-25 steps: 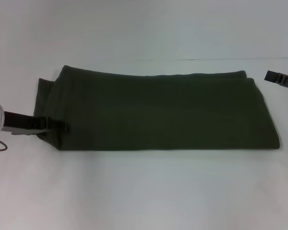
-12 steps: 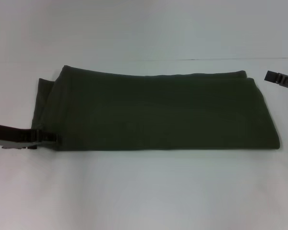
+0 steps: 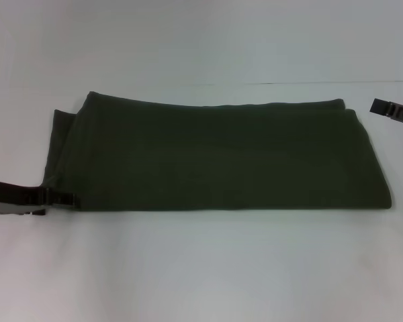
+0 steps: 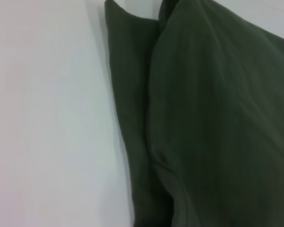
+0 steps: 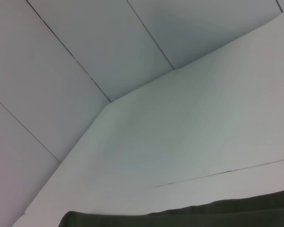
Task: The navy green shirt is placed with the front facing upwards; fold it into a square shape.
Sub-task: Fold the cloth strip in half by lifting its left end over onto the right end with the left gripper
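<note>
Since a second ago my left claw (image 3: 66,198) has slid back along the shirt's left end toward the near-left corner of the cloth and lower on the table (image 3: 201,268); the shirt (image 3: 221,157) itself has not shifted. Left claw now sits just at the near-left corner of the cloth; whether its fingers pinch fabric I cannot tell. Right claw (image 3: 391,111) is parked near the table's right edge, just off the shirt's far-right corner; its fingers I cannot tell.

Shirt lies mid-table as a long band, plain dark green side up, no lettering showing. Judgement: lengthwise folds done, crosswise fold to square still pending. Next move calls for a firm hold on both left corners through all layers, then carrying that end over to meet the right end.

Material: matte cotton knit, soft, several layers thick. Left wrist view shows one layer (image 4: 128,94) sticking out past the top fold (image 4: 217,118), with a soft crease between. Right end is rounded, edges slightly bowed. Table is smooth, white.
</note>
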